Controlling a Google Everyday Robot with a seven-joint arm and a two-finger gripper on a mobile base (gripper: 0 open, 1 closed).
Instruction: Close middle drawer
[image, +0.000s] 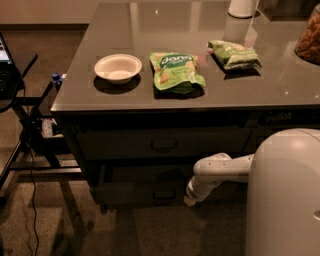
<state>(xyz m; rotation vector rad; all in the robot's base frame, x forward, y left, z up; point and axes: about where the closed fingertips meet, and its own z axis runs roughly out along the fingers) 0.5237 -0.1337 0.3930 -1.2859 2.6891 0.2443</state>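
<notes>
The middle drawer (145, 194) stands pulled out a little under the counter. Its flat grey front carries a small centred handle (164, 193), and a strip of its dark inside (145, 174) shows above the front. My gripper (189, 201) is at the end of the white arm (220, 170), low down and just right of the handle, close to or against the drawer front. Above it is a wider drawer front (125, 145) with a dark handle.
The counter top (280, 85) holds a white bowl (118, 67), a green snack bag (176, 71) and a second green bag (233, 54). My white body (285, 195) fills the lower right. A black stand with cables (30, 145) is at the left.
</notes>
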